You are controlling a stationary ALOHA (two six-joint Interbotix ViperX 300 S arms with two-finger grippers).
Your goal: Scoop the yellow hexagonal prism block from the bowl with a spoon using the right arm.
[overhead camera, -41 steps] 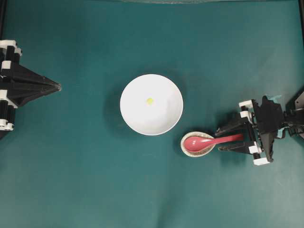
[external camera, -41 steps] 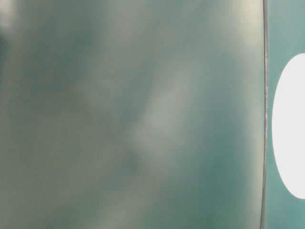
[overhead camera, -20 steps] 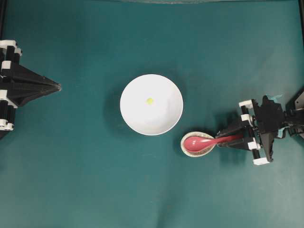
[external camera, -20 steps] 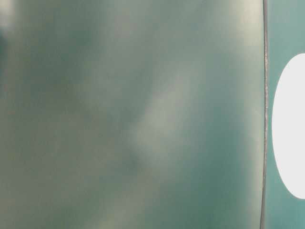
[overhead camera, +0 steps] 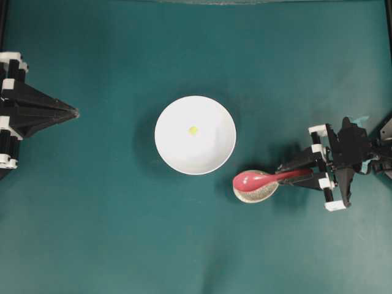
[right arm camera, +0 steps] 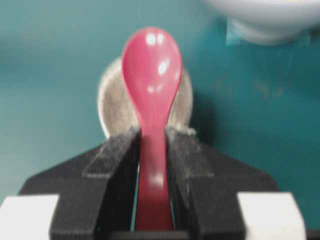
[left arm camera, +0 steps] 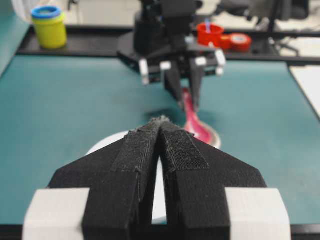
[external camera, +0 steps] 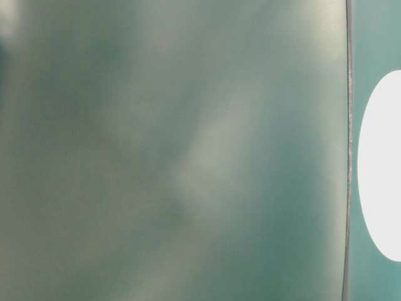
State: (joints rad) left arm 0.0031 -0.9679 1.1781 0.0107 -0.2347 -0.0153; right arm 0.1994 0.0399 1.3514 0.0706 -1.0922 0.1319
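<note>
The white bowl [overhead camera: 184, 156] sits mid-table with the tiny yellow hexagonal prism block [overhead camera: 193, 130] inside it, left of centre. The pink-red spoon [overhead camera: 254, 180] has its scoop just above a small speckled dish [overhead camera: 254, 195], to the lower right of the bowl. My right gripper [overhead camera: 288, 174] is shut on the spoon's handle. In the right wrist view both pads press the handle and the spoon [right arm camera: 151, 70] points away over the dish [right arm camera: 112, 100]. My left gripper [overhead camera: 75, 112] is shut and holds nothing at the table's left edge, far from the bowl.
From the left wrist view, a yellow jar with a blue lid [left arm camera: 48, 25] and red containers [left arm camera: 210, 34] stand on the shelf behind the right arm. The table-level view is blurred teal with a white shape [external camera: 382, 169] at its right edge.
The right gripper's jaws closed from wide open onto the spoon handle. The spoon's scoop has since risen slightly off the speckled dish. The left arm stayed still.
</note>
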